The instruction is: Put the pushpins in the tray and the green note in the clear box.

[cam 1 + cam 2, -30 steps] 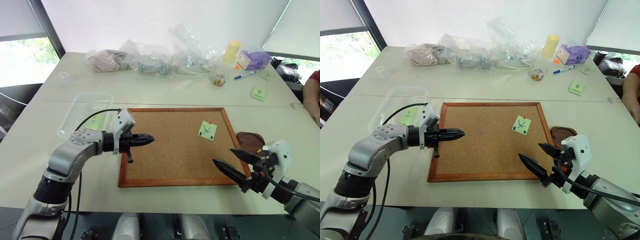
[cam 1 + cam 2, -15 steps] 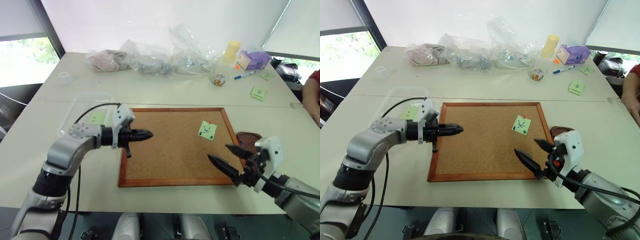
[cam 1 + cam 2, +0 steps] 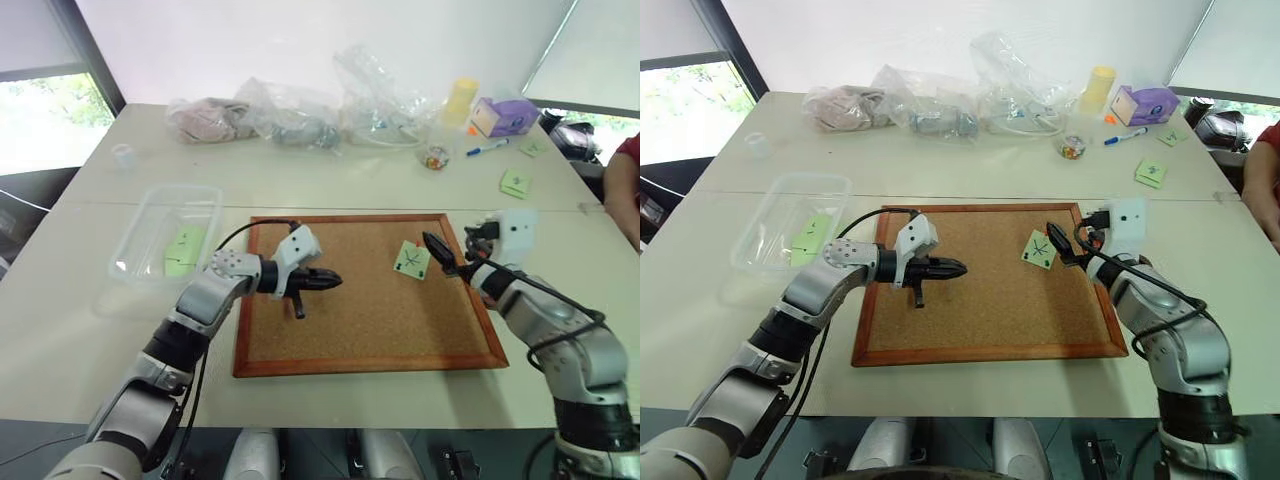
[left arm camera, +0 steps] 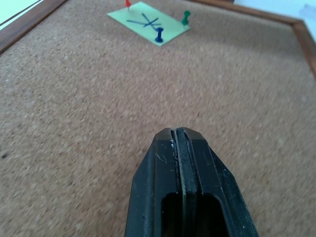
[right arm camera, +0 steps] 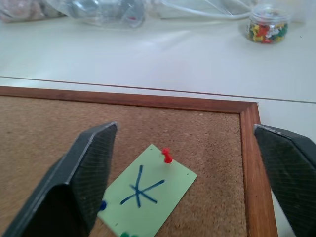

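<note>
Green note (image 5: 148, 198) with its star scribble sits pinned on your cork board (image 3: 370, 340) by red (image 5: 166, 156), blue (image 4: 159, 35) and green (image 4: 185, 18) pushpins, your wide-spread right gripper (image 3: 450, 262) hovering over it, left gripper (image 3: 333, 282) pressed together mid-board, clear box (image 3: 205, 195) off the board's left side.

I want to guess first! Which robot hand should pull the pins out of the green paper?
Right. The right hand is open beside the green note with its red pushpin. The left hand is shut, over the middle of the cork board.
</note>
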